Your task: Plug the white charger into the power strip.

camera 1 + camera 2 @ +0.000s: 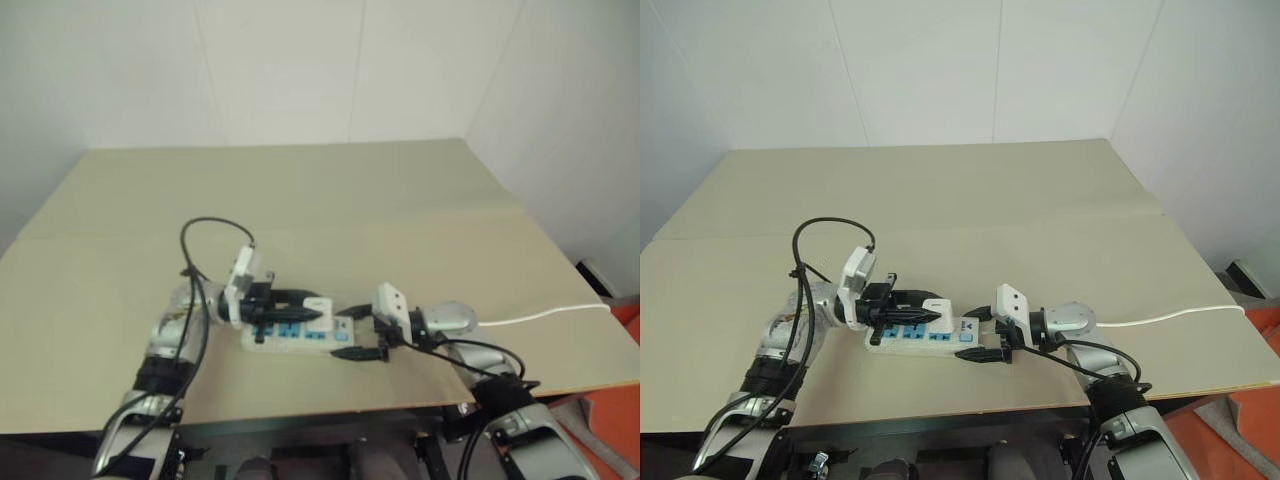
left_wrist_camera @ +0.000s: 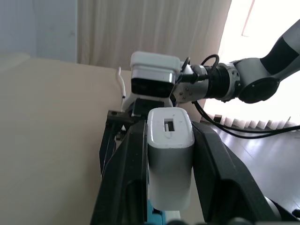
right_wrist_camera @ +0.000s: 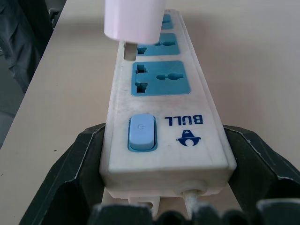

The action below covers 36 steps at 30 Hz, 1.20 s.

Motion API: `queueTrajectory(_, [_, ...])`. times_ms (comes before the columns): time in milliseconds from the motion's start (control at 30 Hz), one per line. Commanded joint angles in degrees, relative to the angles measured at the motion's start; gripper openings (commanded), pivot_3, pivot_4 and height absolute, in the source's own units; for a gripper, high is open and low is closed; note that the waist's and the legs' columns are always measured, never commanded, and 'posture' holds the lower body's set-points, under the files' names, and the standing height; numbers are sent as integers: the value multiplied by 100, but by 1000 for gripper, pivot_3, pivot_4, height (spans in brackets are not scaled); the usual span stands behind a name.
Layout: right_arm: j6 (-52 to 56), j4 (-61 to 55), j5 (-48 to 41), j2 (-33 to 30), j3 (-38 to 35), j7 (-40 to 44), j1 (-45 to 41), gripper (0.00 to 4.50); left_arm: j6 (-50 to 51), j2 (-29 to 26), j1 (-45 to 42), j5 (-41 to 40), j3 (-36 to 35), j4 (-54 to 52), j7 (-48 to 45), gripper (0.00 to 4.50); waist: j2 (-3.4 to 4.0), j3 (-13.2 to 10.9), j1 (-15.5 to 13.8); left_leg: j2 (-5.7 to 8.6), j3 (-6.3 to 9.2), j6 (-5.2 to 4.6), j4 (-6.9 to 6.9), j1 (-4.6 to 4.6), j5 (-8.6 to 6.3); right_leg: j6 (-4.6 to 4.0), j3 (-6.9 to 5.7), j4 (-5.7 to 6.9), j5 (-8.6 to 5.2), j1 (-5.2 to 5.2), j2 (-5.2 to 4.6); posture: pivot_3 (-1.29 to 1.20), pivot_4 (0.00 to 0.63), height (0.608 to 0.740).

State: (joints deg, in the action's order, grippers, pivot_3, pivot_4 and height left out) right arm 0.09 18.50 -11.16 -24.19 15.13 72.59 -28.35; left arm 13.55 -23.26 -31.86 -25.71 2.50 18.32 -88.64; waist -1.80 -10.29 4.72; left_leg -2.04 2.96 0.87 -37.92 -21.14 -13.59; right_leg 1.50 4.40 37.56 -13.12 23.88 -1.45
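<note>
The power strip (image 1: 300, 336) lies on the table near its front edge, blue sockets up. My right gripper (image 1: 362, 333) is shut on its switch end; in the right wrist view a black finger (image 3: 79, 164) presses each side of the power strip (image 3: 164, 101). The white charger (image 2: 169, 159) sits between the fingers of my left gripper (image 1: 300, 307), which is shut on it. The charger (image 3: 134, 18) hangs just over the socket nearest the switch with a prong showing under it. Whether the prong touches the strip I cannot tell.
The strip's white cord (image 1: 545, 315) runs right along the beige table (image 1: 350, 200) and off its right edge. A black cable loop (image 1: 215, 225) stands up from my left arm. White walls close the back and right.
</note>
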Motion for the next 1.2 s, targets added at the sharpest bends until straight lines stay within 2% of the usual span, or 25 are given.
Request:
queueTrajectory(33, [38,101,223,31,260,51,113,3415,-279,-81,-72,99,82,1,-72,993,-1,0,0,0,0,0,0,0,0,0,0,0,0,0,0,0,150,740])
queueTrajectory(900, [59,58,293,2,278,88,166,3415,-1091,104,-379,334,248,1040,-292,993,-4,23,9,0,-1,0,4,-1,0,3,0,-4,-4,0,1,0,150,740])
queueTrajectory(1200, [1,86,306,33,282,69,157,3415,-1450,-39,-269,401,399,1137,-385,993,-4,23,11,0,0,0,5,-1,0,3,0,-5,-4,0,1,0,150,740])
